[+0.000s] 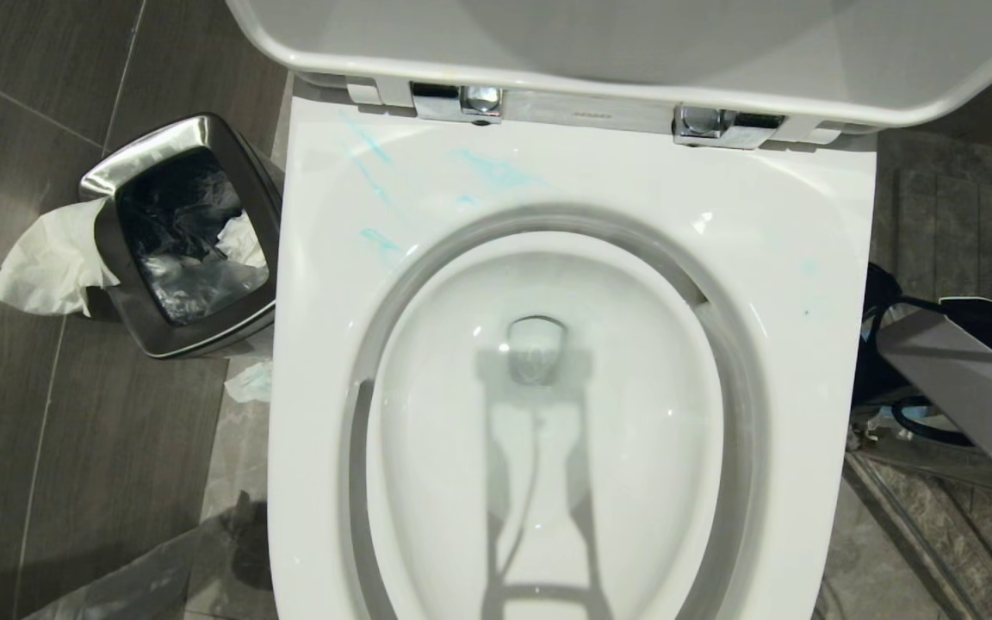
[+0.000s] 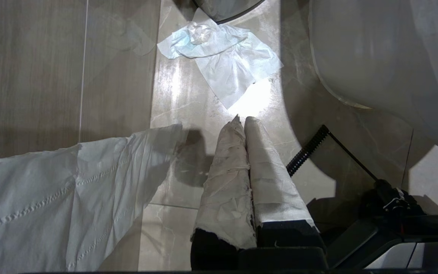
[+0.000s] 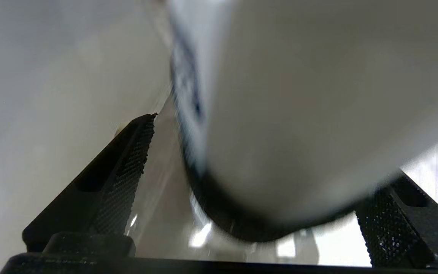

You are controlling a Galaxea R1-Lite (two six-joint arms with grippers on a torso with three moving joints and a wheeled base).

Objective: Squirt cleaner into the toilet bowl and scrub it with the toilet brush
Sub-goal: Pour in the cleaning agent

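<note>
Cleaner (image 1: 496,172) is only streaked on the toilet (image 1: 324,362) rim, no brush around, so scrubbing's undone; left gripper (image 2: 245,121) shut, right gripper (image 3: 264,182) wide open around something white.

You saw the left gripper (image 2: 243,121), wrapped fingers pressed together, just short of a crumpled tissue (image 2: 222,57) on the floor tiles (image 2: 120,95).

Dark grey floor tiles (image 1: 48,430), a steel waste bin (image 1: 186,232) with black liner, crumpled tissue (image 2: 222,57) nearby.
</note>
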